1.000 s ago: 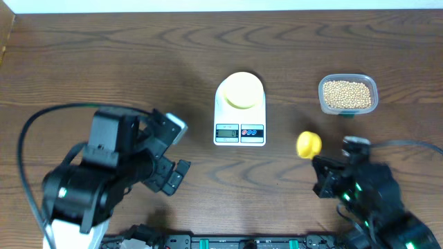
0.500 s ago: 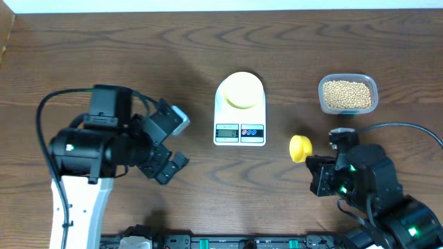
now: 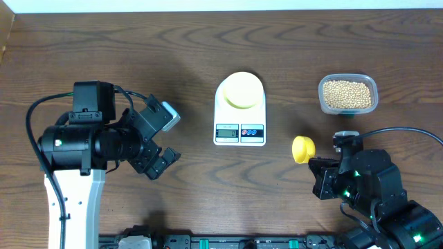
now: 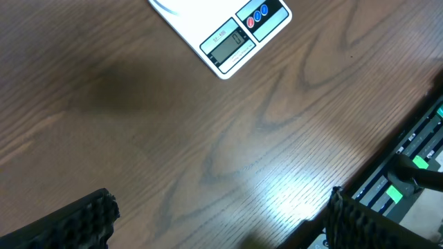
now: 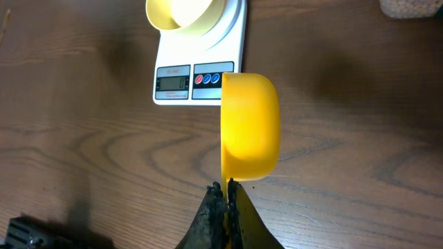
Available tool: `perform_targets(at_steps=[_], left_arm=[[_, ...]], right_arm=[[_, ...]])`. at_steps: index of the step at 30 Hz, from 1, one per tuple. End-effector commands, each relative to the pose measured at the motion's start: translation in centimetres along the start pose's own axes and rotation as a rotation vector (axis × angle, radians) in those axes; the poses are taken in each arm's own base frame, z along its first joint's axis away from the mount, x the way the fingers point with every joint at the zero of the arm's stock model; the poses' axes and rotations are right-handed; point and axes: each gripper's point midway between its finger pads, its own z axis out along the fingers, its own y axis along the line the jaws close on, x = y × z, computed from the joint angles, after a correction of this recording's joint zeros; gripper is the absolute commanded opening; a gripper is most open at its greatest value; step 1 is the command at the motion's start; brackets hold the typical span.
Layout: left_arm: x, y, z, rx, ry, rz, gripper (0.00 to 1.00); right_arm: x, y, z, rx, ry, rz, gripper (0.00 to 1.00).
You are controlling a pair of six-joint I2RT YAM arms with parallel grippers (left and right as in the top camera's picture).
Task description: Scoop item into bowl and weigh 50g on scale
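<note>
Overhead view: scale (image 3: 239,130) sits mid-table on the dark wood table (image 3: 104,55), with its display and red and blue buttons on the edge nearer the arms. The pale bowl (image 3: 241,90) sits on the scale's upper part, touching it. Beans (image 3: 347,95) fill a clear tub (image 3: 322,104) to the right of the scale, apart from it, on the far side of the right arm. Right gripper (image 5: 225,197) has its fingers pinched together on the yellow scoop (image 5: 250,126). The handle is hidden between the pads, and the cup is turned on its side, edge-on to the right wrist camera. From overhead the scoop lies between the scale's lower right corner and the tub, touching neither, with the right arm just behind it near the table's front edge. Right wrist view has the bowl and scale straight ahead past the scoop, and the tub's corner at the top right. Left gripper (image 3: 166,138) has its fingers spread wide with nothing between them. It is left of the scale and well apart from it, pointing toward it. Left wrist view shows only bare table between the two ribbed pads (image 4: 83,221), with the scale's display corner at the top of frame; digits too small to read
</note>
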Motion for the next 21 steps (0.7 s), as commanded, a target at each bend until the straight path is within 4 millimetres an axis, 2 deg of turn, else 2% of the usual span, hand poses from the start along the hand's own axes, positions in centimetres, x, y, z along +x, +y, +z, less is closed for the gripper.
perform_targets(at_steps=[1, 7, 16, 21], left_arm=[[0.4, 0.2, 0.4, 0.000, 0.013, 0.019, 0.98], [1.2, 0.6, 2.3, 0.022, 0.014, 0.004, 0.98], [1.6, 0.8, 2.3, 0.069, -0.056, -0.018, 0.98], [1.2, 0.5, 2.3, 0.087, -0.081, 0.027, 0.98]], right_arm=[[-0.9, 0.3, -0.7, -0.004, -0.033, -0.014, 0.01], [-0.6, 0.1, -0.7, 0.001, -0.023, -0.013, 0.01], [-0.7, 0.2, -0.7, 0.000, -0.025, -0.013, 0.01], [-1.1, 0.4, -0.7, -0.008, -0.041, -0.015, 0.01]])
